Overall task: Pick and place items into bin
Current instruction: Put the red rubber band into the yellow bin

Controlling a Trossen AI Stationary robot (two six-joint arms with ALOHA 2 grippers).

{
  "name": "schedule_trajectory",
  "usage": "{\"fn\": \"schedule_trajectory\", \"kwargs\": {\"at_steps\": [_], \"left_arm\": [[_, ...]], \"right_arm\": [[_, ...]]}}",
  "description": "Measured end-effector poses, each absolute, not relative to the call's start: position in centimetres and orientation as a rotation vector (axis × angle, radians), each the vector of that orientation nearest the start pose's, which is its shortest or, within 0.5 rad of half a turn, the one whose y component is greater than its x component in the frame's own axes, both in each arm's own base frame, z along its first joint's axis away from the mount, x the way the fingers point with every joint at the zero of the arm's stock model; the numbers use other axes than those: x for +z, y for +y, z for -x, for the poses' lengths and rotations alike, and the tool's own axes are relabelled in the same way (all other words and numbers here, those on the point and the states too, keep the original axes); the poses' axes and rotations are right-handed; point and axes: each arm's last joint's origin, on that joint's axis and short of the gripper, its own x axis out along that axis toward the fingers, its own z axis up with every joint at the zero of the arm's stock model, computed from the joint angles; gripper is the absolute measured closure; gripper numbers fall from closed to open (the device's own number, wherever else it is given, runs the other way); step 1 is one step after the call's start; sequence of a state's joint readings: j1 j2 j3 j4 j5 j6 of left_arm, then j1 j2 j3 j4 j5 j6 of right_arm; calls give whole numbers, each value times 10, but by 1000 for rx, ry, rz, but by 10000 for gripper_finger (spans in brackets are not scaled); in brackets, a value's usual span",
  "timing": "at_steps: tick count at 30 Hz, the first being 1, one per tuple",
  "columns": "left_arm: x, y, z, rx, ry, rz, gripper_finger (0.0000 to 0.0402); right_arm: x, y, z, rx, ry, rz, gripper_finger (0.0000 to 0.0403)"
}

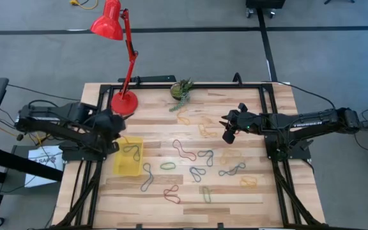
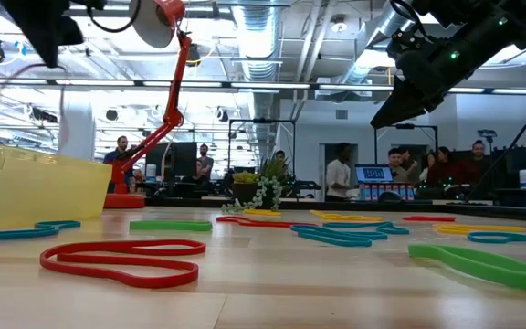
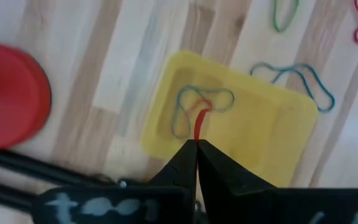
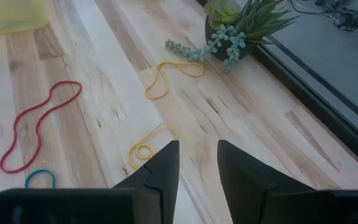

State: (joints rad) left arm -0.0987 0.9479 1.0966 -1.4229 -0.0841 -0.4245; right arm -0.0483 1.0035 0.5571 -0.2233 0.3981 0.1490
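Rubber-band loops [image 1: 195,163] are thin and mostly twisted into figure-eights, in red, blue, green, yellow and dark colours, scattered across the middle and right of the bench [image 1: 254,198]. The bench is light wood planks with a black frame; a red lamp [image 1: 117,38] base and a small potted plant [image 1: 182,89] sit along the far edge, and people are in the room beyond. The yellow bin [image 1: 122,167] lies near the left edge and holds a blue-green loop [image 3: 194,107]. The left gripper [image 3: 196,144] hangs over the bin, fingers pinched together on a red band [image 3: 200,121] dangling into it. The right gripper [image 4: 197,163] is raised over the far right area above a yellow loop [image 4: 146,144], fingers apart, holding nothing.
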Motion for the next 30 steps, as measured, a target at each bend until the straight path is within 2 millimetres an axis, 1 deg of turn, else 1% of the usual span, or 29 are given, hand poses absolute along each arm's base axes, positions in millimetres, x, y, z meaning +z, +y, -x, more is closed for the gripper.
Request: {"fn": "schedule_trajectory", "kwargs": {"at_steps": [3,6,14,20,26,30], "left_arm": [[317,-16,-127,221,1270,290,401],[306,-22,-130,183,1293,333,401],[260,-27,-134,315,1305,330,401],[227,-29,-143,304,1244,356,401],[202,-29,-145,314,1200,364,401],[191,-28,-141,354,1221,385,388]], "right_arm": [[216,-21,-198,-478,631,-24,301],[216,-21,-198,-477,631,-23,301],[216,-21,-198,-478,631,-23,301],[216,-21,-198,-477,631,-22,301],[216,-21,-198,-477,631,-22,301],[216,-21,-198,-477,631,-22,301]]}}
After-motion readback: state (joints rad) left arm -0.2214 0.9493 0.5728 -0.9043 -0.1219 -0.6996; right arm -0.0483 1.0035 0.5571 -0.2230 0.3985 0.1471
